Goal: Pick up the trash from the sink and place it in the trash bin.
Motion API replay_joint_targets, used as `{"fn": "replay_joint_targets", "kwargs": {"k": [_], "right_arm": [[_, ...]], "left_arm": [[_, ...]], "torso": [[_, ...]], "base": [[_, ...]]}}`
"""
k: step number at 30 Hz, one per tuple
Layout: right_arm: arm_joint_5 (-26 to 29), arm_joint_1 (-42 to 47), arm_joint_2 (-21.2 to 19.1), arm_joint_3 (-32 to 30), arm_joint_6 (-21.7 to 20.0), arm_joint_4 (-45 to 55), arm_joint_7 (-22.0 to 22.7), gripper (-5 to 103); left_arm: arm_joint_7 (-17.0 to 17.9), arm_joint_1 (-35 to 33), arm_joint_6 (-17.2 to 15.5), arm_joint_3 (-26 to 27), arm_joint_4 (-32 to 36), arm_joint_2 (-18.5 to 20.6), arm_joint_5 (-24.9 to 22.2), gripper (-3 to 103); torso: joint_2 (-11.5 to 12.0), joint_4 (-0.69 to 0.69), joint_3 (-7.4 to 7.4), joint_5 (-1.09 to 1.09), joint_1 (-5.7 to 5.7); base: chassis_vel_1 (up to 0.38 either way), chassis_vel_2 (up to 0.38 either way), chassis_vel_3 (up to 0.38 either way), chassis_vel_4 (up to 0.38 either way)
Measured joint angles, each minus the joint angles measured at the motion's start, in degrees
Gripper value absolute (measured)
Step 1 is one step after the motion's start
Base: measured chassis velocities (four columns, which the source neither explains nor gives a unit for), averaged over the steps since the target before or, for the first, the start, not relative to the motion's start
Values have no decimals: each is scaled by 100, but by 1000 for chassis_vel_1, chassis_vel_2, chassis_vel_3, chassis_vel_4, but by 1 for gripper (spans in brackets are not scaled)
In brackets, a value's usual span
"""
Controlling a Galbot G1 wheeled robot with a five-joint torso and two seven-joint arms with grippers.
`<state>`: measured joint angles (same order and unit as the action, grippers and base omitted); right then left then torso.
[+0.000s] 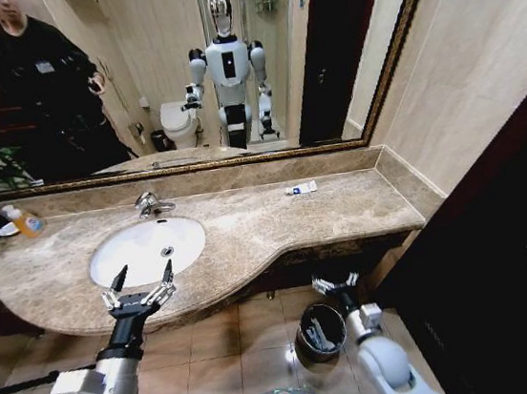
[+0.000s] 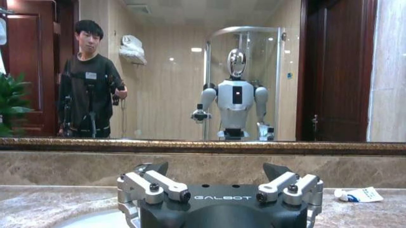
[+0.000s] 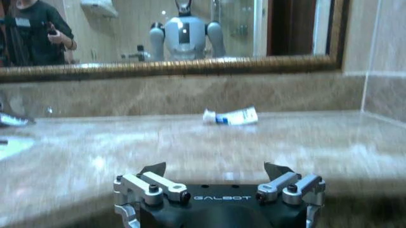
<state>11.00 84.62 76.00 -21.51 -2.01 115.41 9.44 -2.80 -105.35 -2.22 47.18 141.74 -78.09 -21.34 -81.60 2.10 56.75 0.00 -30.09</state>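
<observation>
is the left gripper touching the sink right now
Apart. In the head view the open left gripper hovers over the sink's front rim, holding nothing; its fingertips are well above the basin.

The tap (image 1: 152, 205) alone stands behind the open sink (image 1: 136, 256).

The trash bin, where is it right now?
In the head view the trash bin stands on the tiled floor below the marble counter's front edge, on the robot's right, just beneath the open right tool.
</observation>
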Motion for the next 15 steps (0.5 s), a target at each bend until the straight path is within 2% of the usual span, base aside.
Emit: {"fn": "replay_joint_targets", "kwargs": {"k": [2,3,6,15], "right_arm": [[100,-355,-38,121,-346,148,138,100],[100,-355,-38,121,-346,148,138,100],[425,-929,-142,265,-699,61,144,100],[898,-2168,-422,396,-810,-919,-87,100]], "left_arm": [[0,0,0,0,0,0,0,100],[0,0,0,0,0,0,0,100],[0,0,0,0,0,0,0,100],[0,0,0,0,0,0,0,100]], "torso": [[0,0,0,0,0],[0,0,0,0,0],[0,1,0,-1,0],[0,1,1,1,0]], "base": [[0,0,0,0],[0,0,0,0],[0,0,0,0],[0,0,0,0]]}}
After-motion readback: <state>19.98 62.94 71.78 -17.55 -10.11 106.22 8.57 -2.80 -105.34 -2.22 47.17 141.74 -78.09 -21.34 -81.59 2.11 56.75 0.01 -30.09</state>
